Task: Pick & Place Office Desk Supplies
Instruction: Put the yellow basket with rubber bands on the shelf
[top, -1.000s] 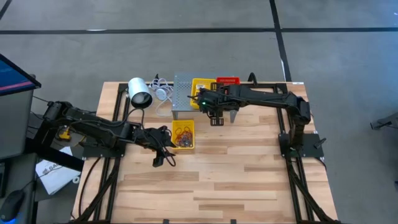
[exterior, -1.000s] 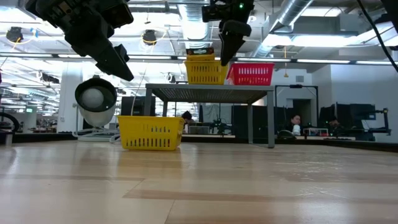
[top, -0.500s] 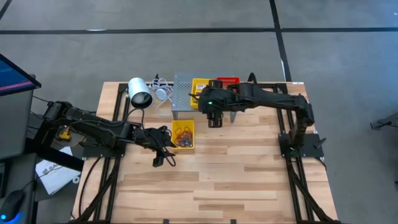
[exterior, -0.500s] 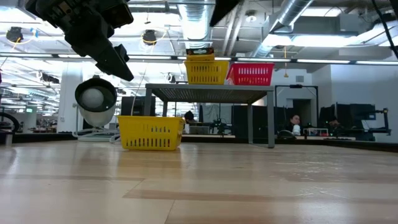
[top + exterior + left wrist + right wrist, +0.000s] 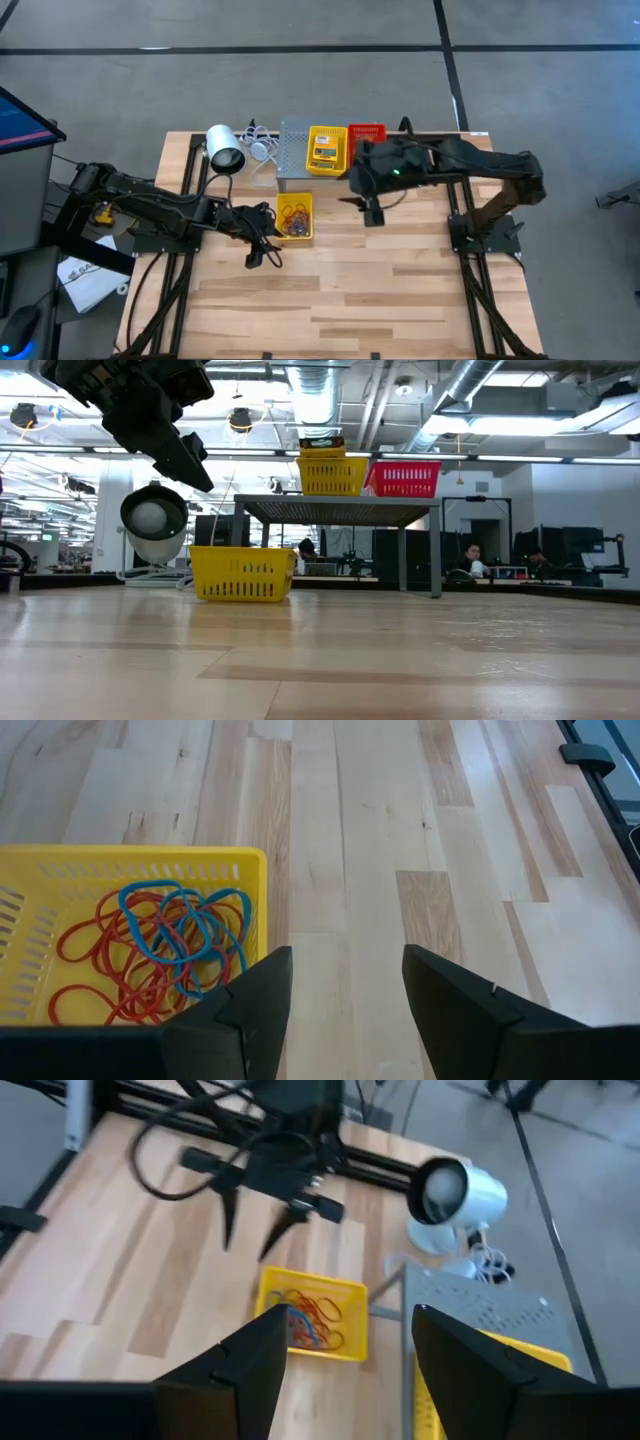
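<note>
A: Where are the rubber bands point(image 5: 150, 945)?
B: In the yellow basket point(image 5: 295, 218), table centre. Left gripper point(image 5: 262, 245) at its 8 o'clock, fingers apart; right gripper point(image 5: 372, 212) at 3 o'clock, also parted

A light wooden plank table point(image 5: 380, 290) is being occupied by a yellow basket point(image 5: 295, 218), a white lamp point(image 5: 226, 150) and a grey perforated stand point(image 5: 294, 155).

Three baskets: two yellow point(image 5: 294, 217) point(image 5: 327, 150), one red point(image 5: 366, 133). Two crayon boxes point(image 5: 325, 153), one white lamp point(image 5: 225, 149), one grey stand point(image 5: 294, 152), two arms, one tangle of rubber bands point(image 5: 160, 950).
</note>
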